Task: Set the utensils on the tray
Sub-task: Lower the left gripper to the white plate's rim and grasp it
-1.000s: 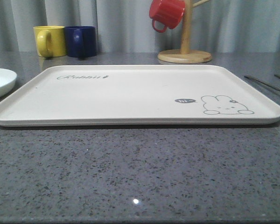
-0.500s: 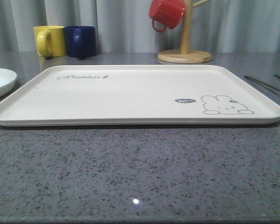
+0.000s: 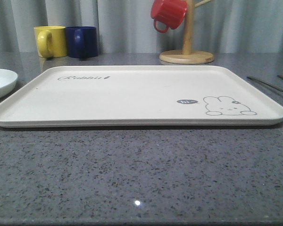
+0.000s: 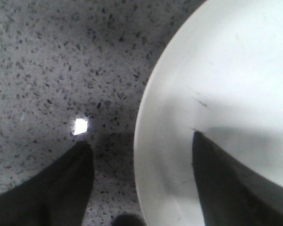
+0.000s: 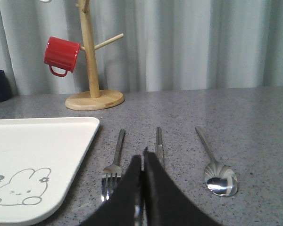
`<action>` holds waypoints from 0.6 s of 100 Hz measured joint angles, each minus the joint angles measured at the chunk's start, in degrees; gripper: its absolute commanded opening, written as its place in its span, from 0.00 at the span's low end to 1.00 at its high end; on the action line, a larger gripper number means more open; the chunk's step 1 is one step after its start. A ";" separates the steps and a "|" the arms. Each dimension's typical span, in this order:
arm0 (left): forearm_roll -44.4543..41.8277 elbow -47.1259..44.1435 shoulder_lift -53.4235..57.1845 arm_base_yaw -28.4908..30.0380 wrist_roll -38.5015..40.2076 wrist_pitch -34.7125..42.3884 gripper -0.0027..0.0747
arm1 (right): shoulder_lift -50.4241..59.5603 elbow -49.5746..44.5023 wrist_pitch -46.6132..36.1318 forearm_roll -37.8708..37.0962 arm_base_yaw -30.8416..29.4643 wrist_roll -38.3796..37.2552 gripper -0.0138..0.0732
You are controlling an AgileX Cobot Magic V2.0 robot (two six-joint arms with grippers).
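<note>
Right gripper (image 5: pixel 142 162) is pinched closed with nothing in it, sitting low over the near end of the knife (image 5: pixel 158 143), which lies on the speckled counter (image 5: pixel 254 117) between the fork (image 5: pixel 114 162) and the spoon (image 5: pixel 216 169). All three are just right of the empty rabbit tray (image 3: pixel 132 94), not on it. Left gripper (image 4: pixel 141 188) is spread open and empty, straddling the rim of a white bowl (image 4: pixel 226 84), and further back there's a red mug (image 5: pixel 61 55) on a wooden mug tree (image 5: pixel 92 70).

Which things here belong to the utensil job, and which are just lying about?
For the job: silver metal fork, silver knife, silver oval-bowled spoon, cream rectangular rabbit tray.

Lying about: yellow mug, navy mug, red mug, wooden mug stand, white bowl.
</note>
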State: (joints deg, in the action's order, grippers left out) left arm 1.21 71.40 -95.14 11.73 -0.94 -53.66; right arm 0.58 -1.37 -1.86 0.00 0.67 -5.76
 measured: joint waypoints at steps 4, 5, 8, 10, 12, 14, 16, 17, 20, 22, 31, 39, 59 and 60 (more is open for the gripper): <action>0.00 0.00 -0.03 0.00 -0.13 0.00 0.34 | 0.00 0.00 0.00 0.00 0.00 0.00 0.08; 0.00 0.00 -0.03 0.00 -0.27 0.00 0.32 | 0.00 0.00 0.00 0.00 0.00 0.00 0.08; 0.00 0.00 -0.14 0.00 -0.44 0.00 0.23 | 0.00 0.00 0.00 0.00 0.00 0.00 0.08; 0.00 0.00 -0.16 0.00 -0.54 0.11 0.19 | 0.00 0.00 0.00 0.00 0.00 0.00 0.08; 0.00 0.00 -0.27 0.00 -0.67 0.11 0.13 | 0.00 0.00 0.00 0.00 0.00 0.00 0.08; 0.00 0.00 -0.26 0.00 -0.77 0.11 0.07 | 0.00 0.00 0.00 0.00 0.00 0.00 0.08; 0.00 0.00 -0.26 0.00 -0.78 0.11 0.01 | 0.00 0.00 0.00 0.00 0.00 0.00 0.08; 0.00 0.00 -0.26 0.00 -0.88 0.11 0.01 | 0.00 0.00 0.00 0.00 0.00 0.00 0.08; 0.13 0.00 -0.29 0.00 -1.01 0.22 0.01 | 0.00 0.00 0.00 0.00 0.00 0.00 0.08; 0.13 0.04 -0.29 0.00 -1.01 0.22 0.01 | 0.00 0.00 0.00 0.00 0.00 0.00 0.08; 0.62 0.13 -0.29 0.09 -1.01 0.70 0.01 | 0.00 0.00 0.00 0.00 0.00 0.00 0.08; 1.02 0.13 -0.17 0.37 -1.01 0.70 0.01 | 0.00 0.00 0.00 0.00 0.00 0.00 0.08; 2.64 0.13 3.16 2.29 -2.70 0.70 0.01 | 0.00 0.00 0.00 0.00 0.00 0.00 0.08; 2.95 0.13 3.36 2.46 -2.98 0.70 0.01 | 0.00 0.00 0.00 0.00 0.00 0.00 0.08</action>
State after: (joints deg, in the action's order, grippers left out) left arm 4.16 71.53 -91.77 14.20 -3.92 -52.96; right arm 0.58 -1.37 -1.86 0.00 0.67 -5.76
